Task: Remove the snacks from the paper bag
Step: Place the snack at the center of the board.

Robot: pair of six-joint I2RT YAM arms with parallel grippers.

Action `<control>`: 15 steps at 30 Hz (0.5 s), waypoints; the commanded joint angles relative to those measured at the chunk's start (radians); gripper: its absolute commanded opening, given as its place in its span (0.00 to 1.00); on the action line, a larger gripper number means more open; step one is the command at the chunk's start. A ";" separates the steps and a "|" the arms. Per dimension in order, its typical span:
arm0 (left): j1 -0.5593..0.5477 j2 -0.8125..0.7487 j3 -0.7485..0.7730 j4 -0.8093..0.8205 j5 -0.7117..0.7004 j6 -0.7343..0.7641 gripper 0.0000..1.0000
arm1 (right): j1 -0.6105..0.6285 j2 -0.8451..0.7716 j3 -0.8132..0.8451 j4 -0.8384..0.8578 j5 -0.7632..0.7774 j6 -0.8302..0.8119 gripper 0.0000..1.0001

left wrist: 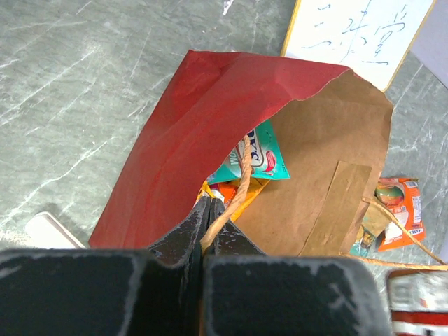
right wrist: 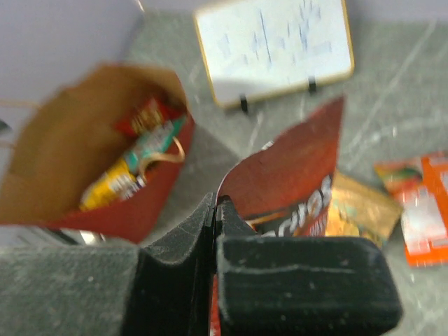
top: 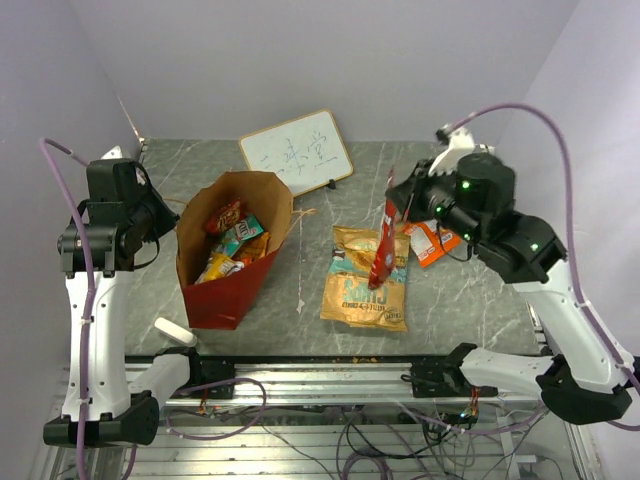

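Note:
The red paper bag [top: 235,250] stands tilted and open on the table, brown inside, with several snacks [top: 232,240] in it. My left gripper [top: 178,218] is at the bag's left rim. In the left wrist view it [left wrist: 210,203] is shut on the bag's rope handle [left wrist: 239,183], above a teal packet [left wrist: 264,155]. My right gripper [top: 400,195] is shut on the top edge of a red packet [top: 383,245] and holds it hanging over a large golden packet [top: 367,275]. The right wrist view shows this gripper [right wrist: 218,203] pinching the red packet [right wrist: 294,168].
An orange packet [top: 430,240] lies on the table right of the golden one. A white framed writing board [top: 297,152] stands at the back. A white object [top: 175,332] lies by the bag's near left corner. Walls close in on the left and right.

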 commanded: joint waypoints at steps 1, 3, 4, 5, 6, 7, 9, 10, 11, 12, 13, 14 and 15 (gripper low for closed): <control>0.000 -0.008 0.045 -0.012 0.003 0.016 0.07 | -0.003 -0.045 -0.141 -0.073 -0.088 0.043 0.00; 0.000 -0.014 0.048 -0.015 -0.007 0.021 0.07 | -0.003 -0.054 -0.194 -0.080 -0.175 0.081 0.00; 0.000 -0.018 0.048 -0.017 -0.007 0.023 0.07 | -0.003 -0.056 -0.213 -0.080 -0.225 0.096 0.00; 0.000 -0.020 0.047 -0.017 -0.005 0.024 0.07 | -0.003 -0.057 -0.230 -0.077 -0.275 0.110 0.00; 0.000 -0.022 0.045 -0.019 -0.004 0.027 0.07 | -0.004 -0.063 -0.245 -0.069 -0.324 0.125 0.00; 0.000 -0.023 0.044 -0.023 -0.004 0.029 0.07 | -0.003 -0.071 -0.267 -0.052 -0.382 0.138 0.00; 0.000 -0.026 0.040 -0.029 -0.007 0.032 0.07 | -0.004 -0.094 -0.305 -0.020 -0.429 0.157 0.00; 0.000 -0.028 0.038 -0.031 -0.007 0.033 0.07 | -0.003 -0.108 -0.322 -0.009 -0.429 0.169 0.00; 0.000 -0.031 0.036 -0.031 -0.008 0.035 0.07 | -0.004 -0.116 -0.339 -0.001 -0.417 0.180 0.00; 0.000 -0.033 0.036 -0.032 -0.012 0.038 0.07 | -0.007 -0.121 -0.354 -0.002 -0.399 0.191 0.00; 0.000 -0.034 0.037 -0.033 -0.016 0.039 0.07 | -0.017 -0.120 -0.365 -0.009 -0.380 0.201 0.00; 0.000 -0.036 0.039 -0.034 -0.018 0.043 0.07 | -0.032 -0.116 -0.380 -0.008 -0.379 0.205 0.00; 0.000 -0.036 0.041 -0.034 -0.020 0.047 0.07 | -0.055 -0.114 -0.408 0.006 -0.394 0.200 0.00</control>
